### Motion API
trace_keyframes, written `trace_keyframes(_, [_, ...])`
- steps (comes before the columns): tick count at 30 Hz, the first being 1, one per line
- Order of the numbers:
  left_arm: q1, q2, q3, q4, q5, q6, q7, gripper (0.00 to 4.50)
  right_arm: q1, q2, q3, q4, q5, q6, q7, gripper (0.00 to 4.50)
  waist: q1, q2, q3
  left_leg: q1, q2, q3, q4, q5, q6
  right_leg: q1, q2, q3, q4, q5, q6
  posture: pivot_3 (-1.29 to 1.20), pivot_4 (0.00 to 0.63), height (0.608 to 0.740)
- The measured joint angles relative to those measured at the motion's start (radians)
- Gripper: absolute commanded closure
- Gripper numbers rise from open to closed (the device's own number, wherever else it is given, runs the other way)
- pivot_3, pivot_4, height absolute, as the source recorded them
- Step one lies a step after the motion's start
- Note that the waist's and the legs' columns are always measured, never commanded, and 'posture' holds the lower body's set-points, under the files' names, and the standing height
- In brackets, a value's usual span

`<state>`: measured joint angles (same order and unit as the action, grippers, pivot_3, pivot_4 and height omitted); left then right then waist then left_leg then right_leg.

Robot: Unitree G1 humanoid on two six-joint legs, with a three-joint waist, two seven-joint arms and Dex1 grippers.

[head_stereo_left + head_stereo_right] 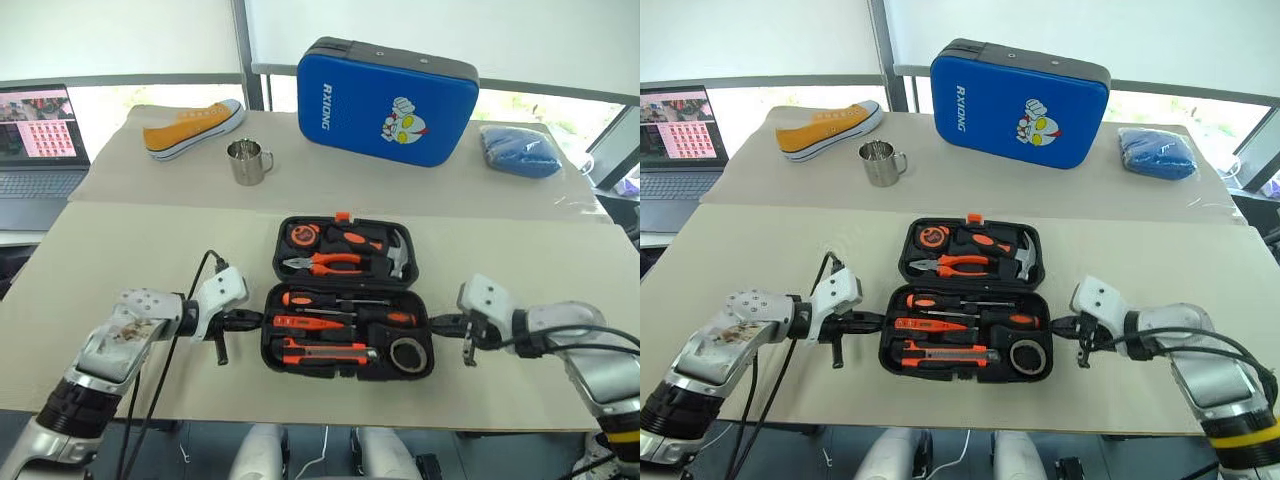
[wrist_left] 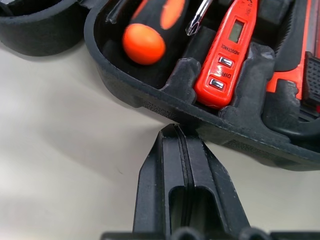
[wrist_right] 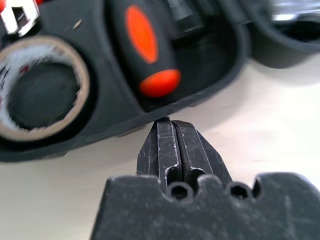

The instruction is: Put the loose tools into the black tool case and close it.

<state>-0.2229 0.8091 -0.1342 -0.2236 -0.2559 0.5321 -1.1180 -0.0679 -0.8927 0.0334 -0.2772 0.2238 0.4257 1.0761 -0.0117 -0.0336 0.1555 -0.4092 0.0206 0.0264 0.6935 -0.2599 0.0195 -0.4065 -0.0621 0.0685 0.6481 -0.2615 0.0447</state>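
Both sets of jaws pressed together, holding nothing. Left gripper [image 2: 176, 131] tip touches the left wall of the black tool case [image 1: 347, 282]; right gripper [image 3: 169, 122] tip meets the right wall. Case lies open on the table [image 1: 120, 260], screwdrivers [image 1: 345, 299], tester screwdriver [image 1: 310, 322], utility knife [image 1: 325, 350] and tape roll [image 1: 407, 354] all seated in the near half. Tips at the case's sides likely to steady or lift it for closing.

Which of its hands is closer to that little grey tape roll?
Right. The right gripper sits by the black plastic tool case beside the small pale grey tape roll; the left gripper is across the case.
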Motion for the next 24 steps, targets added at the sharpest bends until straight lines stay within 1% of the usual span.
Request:
trace_keyframes(9, [0.102,0.050,-0.001,-0.117,-0.006,-0.006,-0.023,4.47,0.114,-0.020,-0.048,-0.093,0.009,0.000,0.005,4.47,0.000,0.000,0.000,0.002,0.000,0.000,0.000,0.000,0.000,0.001,0.000,0.000,0.000,0.000,0.000,0.00,0.150,0.739])
trace_keyframes(14, [0.119,0.055,0.001,-0.131,0.012,-0.027,-0.002,4.47,0.144,-0.027,-0.054,-0.111,0.006,-0.001,-0.005,4.47,0.000,0.001,0.000,0.004,0.000,0.000,0.000,0.000,0.000,0.004,0.000,0.000,0.000,0.000,0.000,0.00,0.150,0.739])
trace_keyframes(15, [0.118,0.054,0.001,-0.131,0.010,-0.019,0.009,4.23,0.145,-0.028,-0.053,-0.112,0.003,-0.001,-0.011,4.49,0.002,0.001,-0.001,0.004,0.000,0.000,0.000,0.000,0.000,0.004,0.000,0.000,0.000,0.000,0.000,0.00,0.150,0.739])
trace_keyframes(16, [0.112,0.051,0.001,-0.129,0.006,0.001,0.016,3.96,0.145,-0.032,-0.053,-0.111,-0.003,0.000,-0.017,4.21,0.003,0.001,-0.001,0.004,0.000,0.000,0.000,0.000,0.000,0.004,0.000,0.000,0.000,0.000,0.000,0.00,0.150,0.739])
trace_keyframes(17, [0.106,0.050,0.001,-0.125,0.002,0.016,0.022,3.83,0.144,-0.035,-0.054,-0.106,-0.006,0.000,-0.021,3.91,0.004,0.001,-0.001,0.005,0.000,0.000,0.000,0.000,0.000,0.004,0.000,0.000,0.000,0.000,0.000,0.00,0.150,0.739])
trace_keyframes(18, [0.094,0.049,0.009,-0.112,-0.013,0.046,0.032,3.50,0.142,-0.043,-0.059,-0.098,-0.005,0.011,-0.028,3.67,0.005,0.001,-0.001,0.005,0.000,0.000,0.001,0.000,0.000,0.005,0.000,0.000,0.000,0.000,0.000,0.00,0.150,0.739])
trace_keyframes(21, [0.054,0.050,0.079,-0.042,-0.059,0.141,0.059,2.39,0.137,-0.077,-0.117,-0.053,0.023,0.056,-0.020,2.60,0.002,0.001,0.000,0.006,0.000,0.000,0.001,0.000,0.000,0.005,0.001,0.000,0.001,0.000,-0.001,0.00,0.150,0.739])
trace_keyframes(22, [0.029,0.050,0.117,-0.002,-0.080,0.201,0.076,2.05,0.118,-0.086,-0.146,-0.033,0.049,0.085,-0.008,2.32,0.001,0.001,0.000,0.006,-0.001,0.000,0.001,0.001,0.000,0.004,0.002,0.000,0.001,0.000,-0.001,0.00,0.150,0.739])
trace_keyframes(23, [0.004,0.051,0.147,0.029,-0.093,0.245,0.093,1.62,0.099,-0.090,-0.174,-0.024,0.072,0.106,-0.005,1.93,-0.002,0.001,0.000,0.006,0.000,0.000,0.001,0.001,0.000,0.004,0.003,0.000,0.001,0.001,-0.002,0.00,0.150,0.739])
trace_keyframes(24, [-0.020,0.052,0.172,0.050,-0.109,0.290,0.106,1.32,0.076,-0.093,-0.195,-0.013,0.094,0.129,-0.003,1.66,-0.004,0.001,0.000,0.006,0.000,0.000,0.001,0.001,0.000,0.004,0.003,0.000,0.002,0.001,-0.002,0.00,0.150,0.739])
